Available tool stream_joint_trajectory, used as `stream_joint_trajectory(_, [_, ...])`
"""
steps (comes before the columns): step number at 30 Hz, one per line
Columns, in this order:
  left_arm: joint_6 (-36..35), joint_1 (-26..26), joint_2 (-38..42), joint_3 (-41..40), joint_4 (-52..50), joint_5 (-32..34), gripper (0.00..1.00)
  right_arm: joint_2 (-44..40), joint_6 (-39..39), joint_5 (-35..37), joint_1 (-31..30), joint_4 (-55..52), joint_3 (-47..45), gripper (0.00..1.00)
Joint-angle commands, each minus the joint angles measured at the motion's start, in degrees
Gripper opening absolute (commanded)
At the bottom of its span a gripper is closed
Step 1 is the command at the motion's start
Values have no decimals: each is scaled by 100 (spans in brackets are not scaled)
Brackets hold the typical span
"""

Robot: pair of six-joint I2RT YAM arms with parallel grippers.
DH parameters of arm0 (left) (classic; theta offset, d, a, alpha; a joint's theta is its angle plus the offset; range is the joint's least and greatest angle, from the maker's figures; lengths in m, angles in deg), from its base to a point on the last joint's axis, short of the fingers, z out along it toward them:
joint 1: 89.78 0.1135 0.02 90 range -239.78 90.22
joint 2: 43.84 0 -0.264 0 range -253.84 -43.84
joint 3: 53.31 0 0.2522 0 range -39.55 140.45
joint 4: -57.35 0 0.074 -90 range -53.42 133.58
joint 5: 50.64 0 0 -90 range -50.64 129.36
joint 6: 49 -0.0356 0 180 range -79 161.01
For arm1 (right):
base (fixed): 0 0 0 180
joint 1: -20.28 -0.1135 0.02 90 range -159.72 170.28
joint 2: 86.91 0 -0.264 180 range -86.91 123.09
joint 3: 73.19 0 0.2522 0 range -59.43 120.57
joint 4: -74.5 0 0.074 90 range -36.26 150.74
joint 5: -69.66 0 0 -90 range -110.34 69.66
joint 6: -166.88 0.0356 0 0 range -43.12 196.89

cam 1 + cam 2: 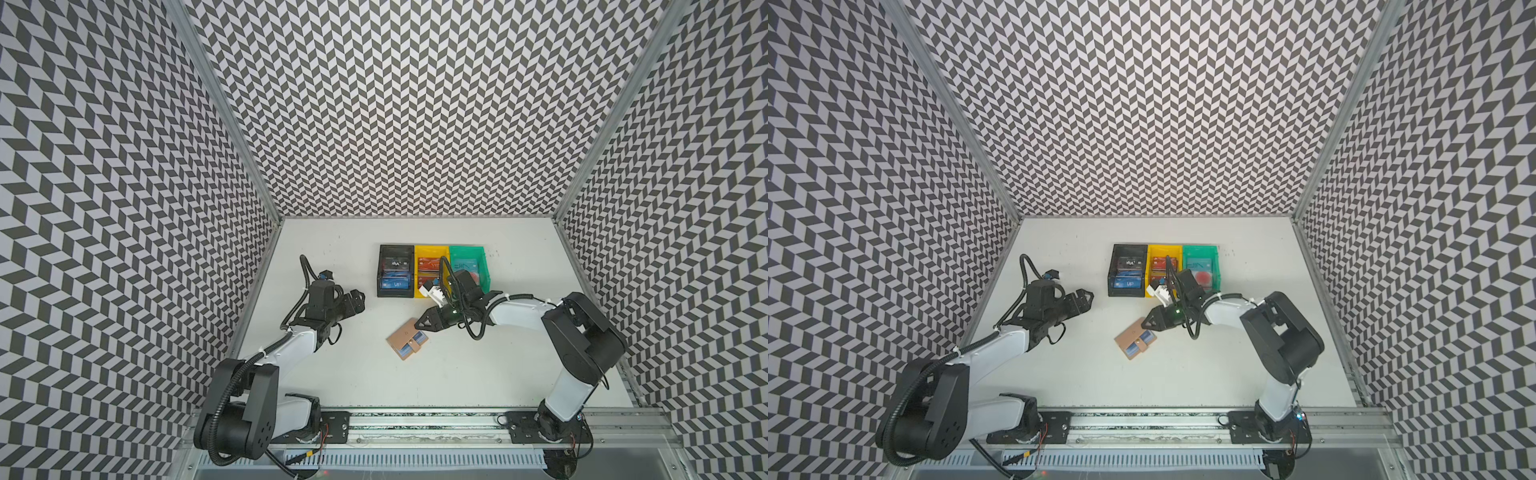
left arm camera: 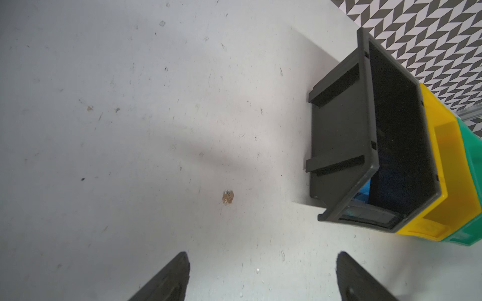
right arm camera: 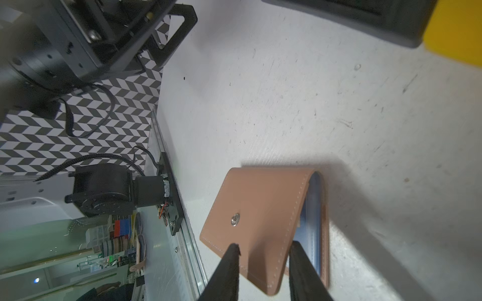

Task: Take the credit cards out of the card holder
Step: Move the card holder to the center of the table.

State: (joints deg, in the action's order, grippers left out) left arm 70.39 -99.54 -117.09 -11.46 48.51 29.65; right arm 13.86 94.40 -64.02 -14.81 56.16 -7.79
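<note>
the tan card holder (image 1: 401, 334) lies in the middle of the desk (image 1: 519, 374), in front of the bins. its cover is lifted a little and a blue credit card (image 3: 311, 221) shows in the sleeves beneath. the right fingers (image 3: 227, 273) stand narrow astride the cover's stitched edge, one outside and one in the gap; whether they pinch it i cannot tell. the left fingers (image 2: 169, 278) are spread wide over bare desk, near the black bin (image 2: 339, 130). more credit cards (image 1: 394, 284) lie in the black bin, the yellow bin (image 1: 432, 250) and the green bin (image 1: 467, 250).
</note>
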Motion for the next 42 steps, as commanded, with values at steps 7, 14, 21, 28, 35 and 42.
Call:
stream_joint_trajectory(7, [-30, -35, 17, 135, -96, 41, 86, 244, -58, 35, -259, -142, 374, 38])
stream_joint_trajectory(14, [15, -37, 181, -12, -70, 67, 83, 503, -32, 175, -496, -417, 736, 33])
stream_joint_trajectory(21, [16, -35, 310, -119, -63, 103, 83, 569, 19, 117, -586, -520, 892, 30])
stream_joint_trajectory(28, [14, -30, 303, -142, -62, 114, 83, 379, 47, 71, -595, -589, 767, 32])
stream_joint_trajectory(35, [18, -35, 291, -161, -79, 129, 82, 405, 42, -67, -595, -570, 712, 17])
stream_joint_trajectory(42, [6, -35, 262, -155, -80, 130, 82, 470, -2, -19, -595, -626, 749, 10])
